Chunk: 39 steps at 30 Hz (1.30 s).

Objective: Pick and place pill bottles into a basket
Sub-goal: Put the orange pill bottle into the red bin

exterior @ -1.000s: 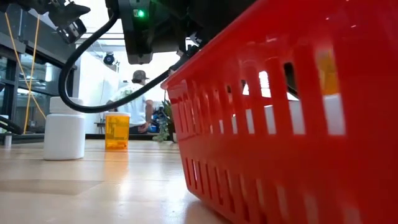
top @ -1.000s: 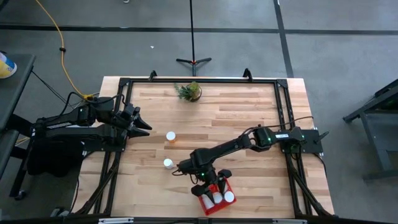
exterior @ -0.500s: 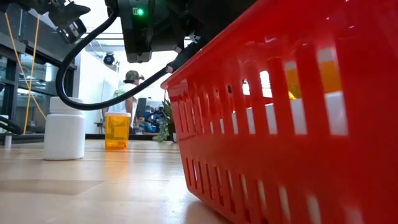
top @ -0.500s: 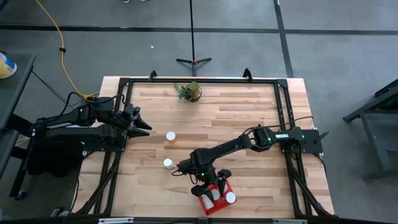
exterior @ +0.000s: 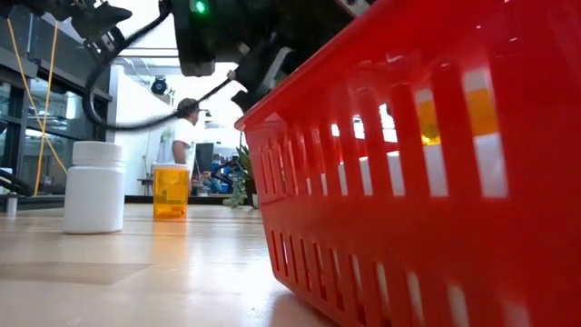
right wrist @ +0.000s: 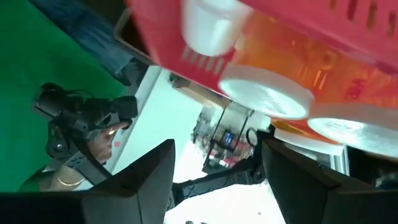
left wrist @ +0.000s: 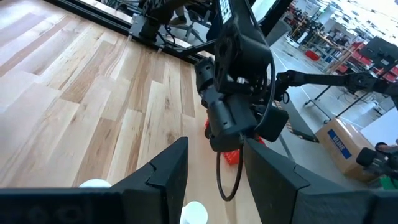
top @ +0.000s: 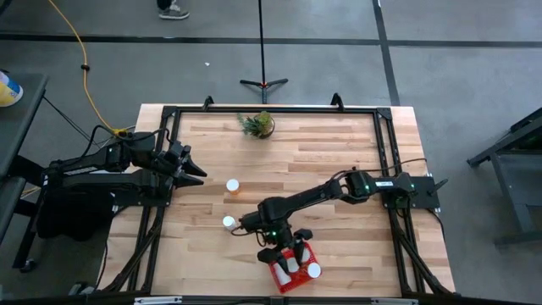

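Note:
The red basket (top: 288,284) (exterior: 408,227) stands near the table's near edge with pill bottles in it; their white caps (right wrist: 264,93) and orange bodies show through its slotted wall. My right gripper (top: 286,246) (right wrist: 217,180) hovers open just above the basket with nothing between its fingers. Two more bottles stand upright on the wood to the left: one (top: 228,222) (exterior: 95,186) looks all white, the other (top: 232,185) (exterior: 171,191) is orange. My left gripper (top: 200,174) (left wrist: 214,180) waits open at the table's left, above the wood.
A small potted plant (top: 257,124) stands at the far edge. A black frame (top: 383,144) runs round the tabletop. Bare wood lies between the bottles and the right edge. A person stands in the room beyond the table (exterior: 186,136).
My right gripper has rolled a little and edged up over the basket, still open. The bottles on the table have not moved.

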{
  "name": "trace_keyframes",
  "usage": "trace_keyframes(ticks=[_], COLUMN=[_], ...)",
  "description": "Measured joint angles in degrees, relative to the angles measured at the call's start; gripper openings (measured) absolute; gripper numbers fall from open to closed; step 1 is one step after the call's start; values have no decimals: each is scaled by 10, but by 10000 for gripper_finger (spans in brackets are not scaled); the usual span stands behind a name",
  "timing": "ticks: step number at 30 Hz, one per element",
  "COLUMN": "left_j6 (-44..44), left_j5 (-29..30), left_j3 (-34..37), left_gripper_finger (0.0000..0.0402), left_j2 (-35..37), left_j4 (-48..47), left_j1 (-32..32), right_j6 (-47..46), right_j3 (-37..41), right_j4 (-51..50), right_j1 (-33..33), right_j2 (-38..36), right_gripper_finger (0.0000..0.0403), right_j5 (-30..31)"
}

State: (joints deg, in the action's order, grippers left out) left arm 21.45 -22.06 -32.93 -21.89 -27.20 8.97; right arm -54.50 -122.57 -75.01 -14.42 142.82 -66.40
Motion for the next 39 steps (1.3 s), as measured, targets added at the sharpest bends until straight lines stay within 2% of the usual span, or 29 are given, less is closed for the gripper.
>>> trace_keyframes(ticks=[4,10,22,33,39], left_j6=[0,-2,-2,-1,17], left_j5=[0,0,0,2,47], left_j3=[0,0,0,0,0], left_gripper_finger=[191,191,191,191,191], left_j2=[0,0,0,0,0], left_j4=[0,0,1,16,48], left_j1=[0,0,0,0,0], right_j6=[8,46,184,315,384], right_j3=[-48,-126,-124,-124,-124], right_j4=[-1,3,84,156,178], right_j1=[13,37,56,58,58], right_j2=[-1,-2,-33,-40,-41], right_gripper_finger=[232,232,232,232,232], right_j5=[37,129,360,518,579])
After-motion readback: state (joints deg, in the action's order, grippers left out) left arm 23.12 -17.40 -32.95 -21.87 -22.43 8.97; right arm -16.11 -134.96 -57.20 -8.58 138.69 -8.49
